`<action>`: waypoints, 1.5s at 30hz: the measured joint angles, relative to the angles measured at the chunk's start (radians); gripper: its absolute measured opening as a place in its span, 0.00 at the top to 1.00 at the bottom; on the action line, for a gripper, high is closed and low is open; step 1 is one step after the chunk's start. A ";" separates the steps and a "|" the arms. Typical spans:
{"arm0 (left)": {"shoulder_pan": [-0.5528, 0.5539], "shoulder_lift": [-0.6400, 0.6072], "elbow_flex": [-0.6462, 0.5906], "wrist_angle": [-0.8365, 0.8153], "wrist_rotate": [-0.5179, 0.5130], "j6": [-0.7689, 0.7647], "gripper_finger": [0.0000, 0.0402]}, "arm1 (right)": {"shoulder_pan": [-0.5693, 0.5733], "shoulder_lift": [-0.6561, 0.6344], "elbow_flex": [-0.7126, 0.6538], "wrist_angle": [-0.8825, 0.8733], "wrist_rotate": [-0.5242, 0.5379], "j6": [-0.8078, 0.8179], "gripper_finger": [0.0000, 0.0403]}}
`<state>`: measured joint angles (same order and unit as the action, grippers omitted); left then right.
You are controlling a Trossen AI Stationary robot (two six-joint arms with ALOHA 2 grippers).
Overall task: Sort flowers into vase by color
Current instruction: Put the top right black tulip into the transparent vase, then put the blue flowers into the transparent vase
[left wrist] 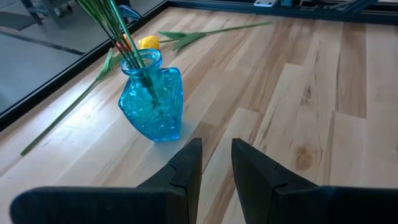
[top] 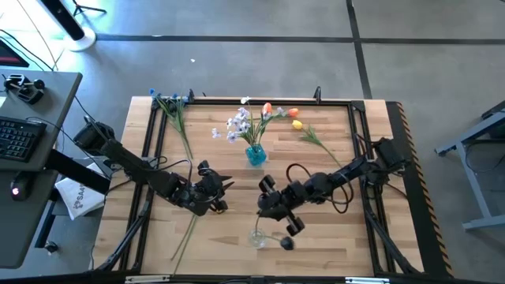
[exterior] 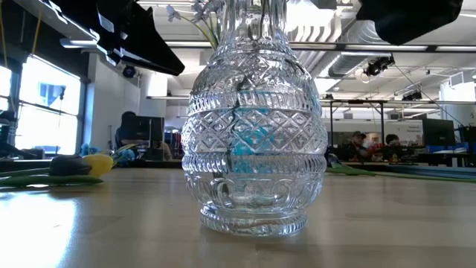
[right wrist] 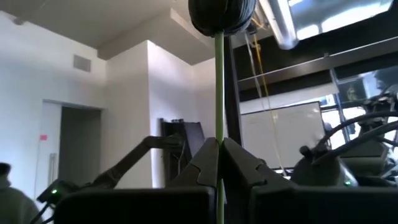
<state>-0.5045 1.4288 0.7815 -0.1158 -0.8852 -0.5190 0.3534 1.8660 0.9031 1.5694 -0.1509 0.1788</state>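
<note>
A dark bud on a thin green stem is clamped between the fingers of the right gripper, just beside the clear vase at the table's near edge. The left gripper, slightly parted and empty, is pointed toward the blue vase already filled with stems.

Flowers in vase, mid-table

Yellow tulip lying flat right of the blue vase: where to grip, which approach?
Probably the bare lower stem of the yellow tulip, past the leaves, from straight above, jaws across it: it lies flat on the table. The right gripper holds the dark-bud flower; the left gripper is free.
</note>
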 joint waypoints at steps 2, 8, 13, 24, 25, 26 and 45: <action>0.000 0.000 0.000 0.000 0.000 0.000 0.81 | 0.000 0.000 0.000 0.002 0.004 -0.003 0.98; 0.000 0.000 0.000 0.000 0.000 0.000 0.81 | 0.000 0.000 0.000 -0.013 -0.018 -0.014 0.87; 0.000 0.000 0.000 0.000 0.000 0.000 0.81 | 0.000 0.000 0.000 -0.051 -0.024 -0.003 0.69; 0.000 0.000 0.000 0.001 0.004 -0.001 0.81 | -0.044 -0.143 0.000 -0.357 -0.104 -0.001 0.34; 0.000 0.000 0.000 0.001 0.006 -0.003 0.81 | -0.047 -0.167 -0.001 -0.396 -0.105 -0.007 0.32; 0.000 0.000 0.000 0.001 0.007 -0.003 0.81 | -0.049 -0.194 -0.001 -0.437 -0.108 -0.021 0.31; 0.003 0.000 0.000 -0.030 -0.004 -0.101 0.81 | -0.050 -0.747 -0.001 -1.565 0.294 -0.071 0.30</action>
<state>-0.5014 1.4288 0.7815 -0.1454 -0.8894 -0.6204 0.3035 1.1187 0.9024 0.0044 0.1427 0.1075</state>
